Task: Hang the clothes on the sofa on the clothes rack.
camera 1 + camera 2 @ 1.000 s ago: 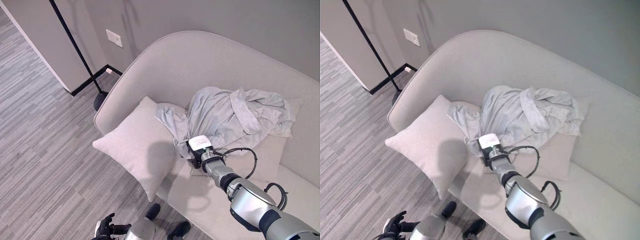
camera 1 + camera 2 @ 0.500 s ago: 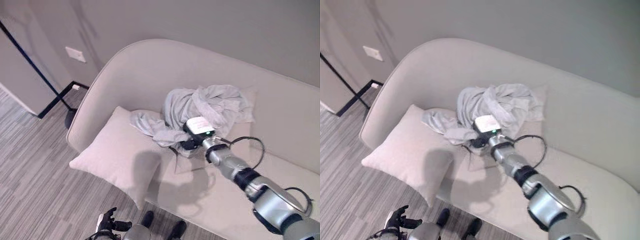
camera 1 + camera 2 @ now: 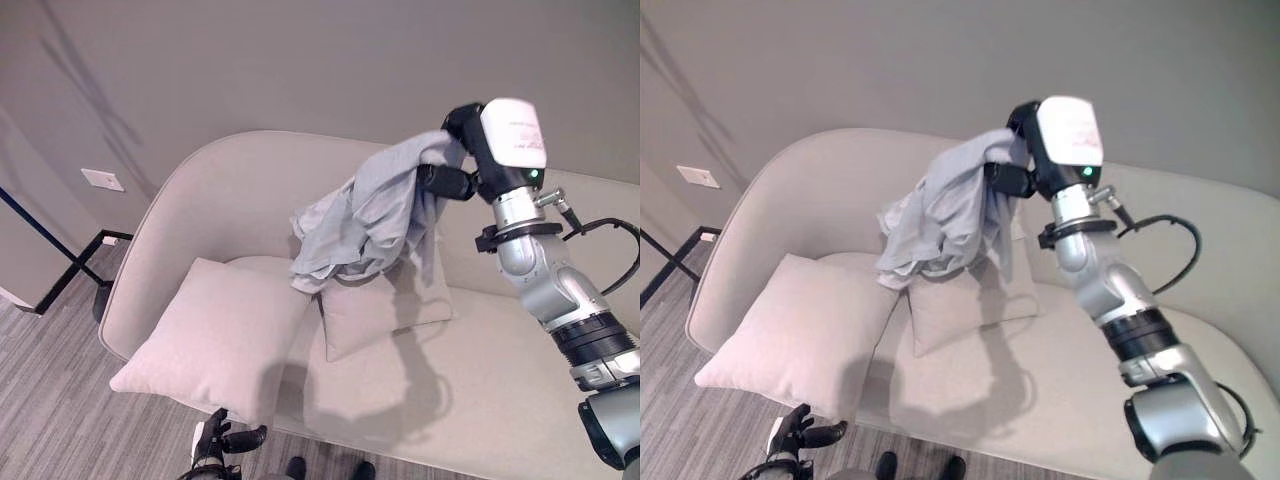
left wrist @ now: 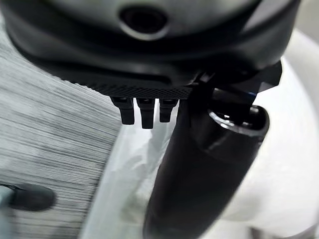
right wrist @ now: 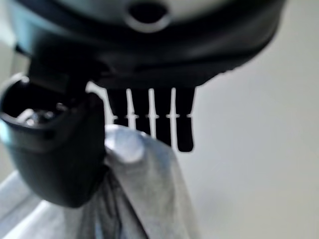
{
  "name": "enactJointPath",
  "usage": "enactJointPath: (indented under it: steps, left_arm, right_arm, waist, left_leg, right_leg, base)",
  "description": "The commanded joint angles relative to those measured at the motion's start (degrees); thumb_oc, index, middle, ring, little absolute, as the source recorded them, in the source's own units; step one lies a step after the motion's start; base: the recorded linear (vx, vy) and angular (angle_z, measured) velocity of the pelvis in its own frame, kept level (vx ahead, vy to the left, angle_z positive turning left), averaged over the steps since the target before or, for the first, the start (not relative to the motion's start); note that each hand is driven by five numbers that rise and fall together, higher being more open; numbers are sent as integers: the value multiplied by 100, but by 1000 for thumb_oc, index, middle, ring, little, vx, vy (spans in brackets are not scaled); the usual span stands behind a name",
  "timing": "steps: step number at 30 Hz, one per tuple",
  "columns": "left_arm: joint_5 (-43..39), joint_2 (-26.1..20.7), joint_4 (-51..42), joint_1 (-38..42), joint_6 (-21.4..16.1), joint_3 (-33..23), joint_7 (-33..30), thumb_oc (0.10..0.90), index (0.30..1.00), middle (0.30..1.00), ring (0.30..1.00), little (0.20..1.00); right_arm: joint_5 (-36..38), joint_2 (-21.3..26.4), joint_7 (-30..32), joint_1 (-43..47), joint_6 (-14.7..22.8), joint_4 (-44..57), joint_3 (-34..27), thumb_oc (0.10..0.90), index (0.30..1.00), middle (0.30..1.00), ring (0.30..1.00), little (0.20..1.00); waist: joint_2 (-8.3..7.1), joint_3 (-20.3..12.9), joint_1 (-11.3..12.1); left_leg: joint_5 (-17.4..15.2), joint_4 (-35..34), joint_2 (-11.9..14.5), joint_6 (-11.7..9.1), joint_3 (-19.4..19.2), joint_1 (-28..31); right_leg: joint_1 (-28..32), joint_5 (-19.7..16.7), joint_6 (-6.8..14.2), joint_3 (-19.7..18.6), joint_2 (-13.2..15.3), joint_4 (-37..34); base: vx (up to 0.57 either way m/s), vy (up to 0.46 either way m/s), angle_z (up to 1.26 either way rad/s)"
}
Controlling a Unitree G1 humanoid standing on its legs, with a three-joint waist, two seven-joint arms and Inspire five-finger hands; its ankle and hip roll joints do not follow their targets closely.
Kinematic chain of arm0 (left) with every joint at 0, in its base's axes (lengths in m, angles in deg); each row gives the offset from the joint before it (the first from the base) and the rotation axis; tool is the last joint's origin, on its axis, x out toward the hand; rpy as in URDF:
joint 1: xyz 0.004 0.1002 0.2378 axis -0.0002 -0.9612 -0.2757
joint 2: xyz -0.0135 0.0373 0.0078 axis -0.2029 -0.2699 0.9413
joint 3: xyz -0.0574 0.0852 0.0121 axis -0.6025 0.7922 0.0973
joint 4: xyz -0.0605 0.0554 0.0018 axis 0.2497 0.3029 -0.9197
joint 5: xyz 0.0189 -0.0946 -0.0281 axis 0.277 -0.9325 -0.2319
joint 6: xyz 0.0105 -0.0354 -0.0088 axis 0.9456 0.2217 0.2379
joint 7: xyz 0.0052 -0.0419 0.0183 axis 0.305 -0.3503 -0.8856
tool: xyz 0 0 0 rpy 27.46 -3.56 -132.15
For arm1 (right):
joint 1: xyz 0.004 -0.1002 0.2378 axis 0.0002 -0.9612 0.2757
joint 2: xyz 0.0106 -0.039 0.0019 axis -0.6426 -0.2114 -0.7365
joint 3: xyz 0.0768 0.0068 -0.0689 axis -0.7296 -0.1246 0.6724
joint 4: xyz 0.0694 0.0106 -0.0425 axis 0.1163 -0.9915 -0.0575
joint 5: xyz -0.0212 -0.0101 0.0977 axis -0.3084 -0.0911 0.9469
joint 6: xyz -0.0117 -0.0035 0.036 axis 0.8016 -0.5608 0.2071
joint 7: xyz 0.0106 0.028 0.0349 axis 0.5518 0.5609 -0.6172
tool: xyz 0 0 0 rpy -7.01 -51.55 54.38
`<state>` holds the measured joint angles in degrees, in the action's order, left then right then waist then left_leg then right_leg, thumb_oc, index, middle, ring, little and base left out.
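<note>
- Right hand (image 3: 455,160), fingers curled, grips bunched pale grey-blue clothes (image 3: 370,215), hanging crumpled above the sofa (image 3: 500,370).
- Left hand (image 3: 215,445) at 7 o'clock, fingers relaxed.
- Open seat lies at 5 o'clock.

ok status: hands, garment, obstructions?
Right robot hand shut on grey garment, raised above sofa. Left robot hand low, idle, open. Nothing blocking.

clothes rack (image 3: 45,262) cut by frame edge; small pillow (image 3: 385,305) partly behind hanging garment (image 3: 370,215)
</note>
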<state>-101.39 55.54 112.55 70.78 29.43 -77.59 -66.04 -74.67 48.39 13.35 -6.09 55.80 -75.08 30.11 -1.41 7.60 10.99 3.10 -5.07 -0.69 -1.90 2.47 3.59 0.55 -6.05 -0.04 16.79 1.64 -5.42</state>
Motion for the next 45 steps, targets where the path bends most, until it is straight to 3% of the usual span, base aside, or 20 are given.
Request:
enactJointPath:
  steps: [1, 5, 10, 17, 24, 33, 38, 43, 45]
  left_arm:
    - [-40, -491, -788, 493, -821, 238, -246, 800, 900, 900, 900, 900]
    - [83, -617, -1492, 597, -866, 96, -436, 800, 900, 900, 900, 900]
    - [835, -899, -2328, 1003, -1035, -37, -999, 800, 900, 900, 900, 900]
    - [1768, -1132, -3158, 1829, -1163, -16, -1873, 800, 900, 900, 900, 900]
    - [1466, -1077, -3864, 1608, -1267, 65, -1493, 800, 900, 900, 900, 900]
    - [1237, -1353, -4638, 988, -1282, -549, -1235, 800, 900, 900, 900, 900]
    - [1279, -1470, -4652, 1252, -1313, -622, -1343, 800, 900, 900, 900, 900]
    - [1303, -1233, -3985, 1550, -1228, -283, -1457, 800, 900, 900, 900, 900]
    - [1208, -956, -3550, 1963, -1206, 48, -1614, 800, 900, 900, 900, 900]
  right_arm:
    - [317, 348, 723, 1376, 120, 59, -116, 400, 300, 300, 300, 300]
    - [282, 543, 835, 1947, 23, -10, -22, 400, 300, 300, 300, 300]
    - [280, 634, 1136, 2828, -54, -220, 123, 400, 300, 300, 300, 300]
    - [576, 698, 1448, 4229, -37, -885, 782, 400, 300, 300, 300, 300]
    - [1047, 772, 1412, 5222, 49, -1584, 1502, 400, 300, 300, 300, 300]
    - [1001, 864, 1194, 5225, 54, -1558, 1715, 400, 300, 300, 300, 300]
    - [1067, 656, 1147, 5132, 107, -1580, 1662, 400, 300, 300, 300, 300]
    - [1538, 296, 993, 5328, 277, -1658, 1747, 400, 300, 300, 300, 300]
    - [1946, -80, 993, 5346, 442, -1589, 1713, 400, 300, 300, 300, 300]
  waist:
    - [-297, -624, 105]
    - [-314, -691, 80]
    - [-361, -790, 38]
    - [-450, -935, -117]
    - [-452, -982, -197]
    - [-394, -955, -126]
    - [-385, -966, -143]
    - [-384, -967, -215]
    - [-391, -996, -330]
  left_leg:
    - [-318, 7, 44, -29, -51, -184]
    - [-346, 7, 51, -27, -65, -153]
    - [-391, 7, 67, -37, -103, -100]
    - [-444, 7, 97, -65, -190, -37]
    - [-456, 7, 89, -55, -227, -23]
    - [-449, 7, 107, -53, -221, -5]
    - [-447, 7, 114, -76, -200, 22]
    - [-433, 7, 124, -92, -217, 32]
    - [-447, 7, 129, -98, -270, 47]
  right_leg:
    - [634, 863, 529, -109, 266, 42]
    - [654, 879, 517, -157, 255, 42]
    - [675, 882, 512, -227, 240, 42]
    - [675, 861, 523, -340, 225, 42]
    - [660, 831, 532, -393, 213, 42]
    - [667, 831, 531, -381, 195, 42]
    - [711, 851, 524, -357, 198, 42]
    - [717, 837, 516, -360, 204, 42]
    - [710, 828, 514, -396, 208, 42]
  base:
    - [0, 0, 0]
    - [0, 0, 0]
    - [4, -4, -2]
    - [12, -10, -9]
    - [5, 7, -9]
    - [-2, 4, -2]
    - [0, 0, 0]
    - [4, -6, 3]
    - [7, -13, -5]
